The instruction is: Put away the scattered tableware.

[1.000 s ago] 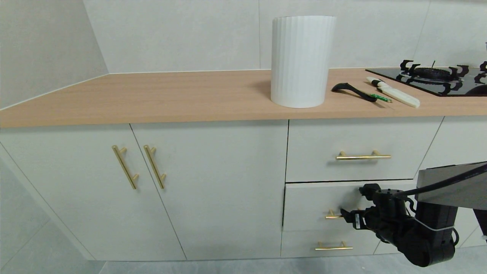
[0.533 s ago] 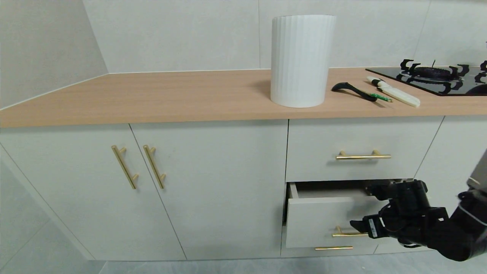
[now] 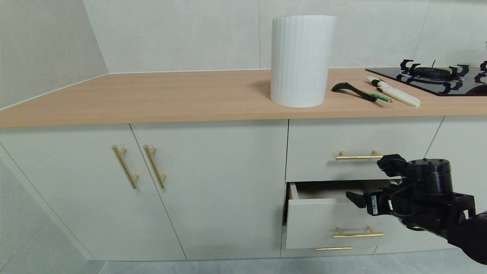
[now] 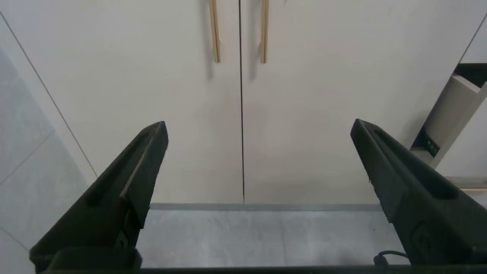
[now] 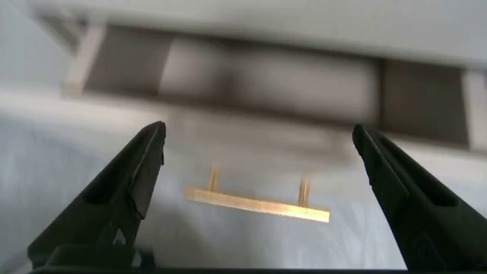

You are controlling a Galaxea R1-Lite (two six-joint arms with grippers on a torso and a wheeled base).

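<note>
Drawer (image 3: 323,224) pulled out over the last second; right end effector (image 3: 371,180) has let go of its handle (image 3: 357,234) and risen.
Both end effectors are spread wide and empty, the left end effector (image 4: 259,133) facing the cupboard doors (image 4: 319,114). Ladle (image 3: 352,90) and knife (image 3: 395,95) lie on the tabletop (image 3: 171,95), well above the drawer. Storage looks ready; pickup likely next.
</note>
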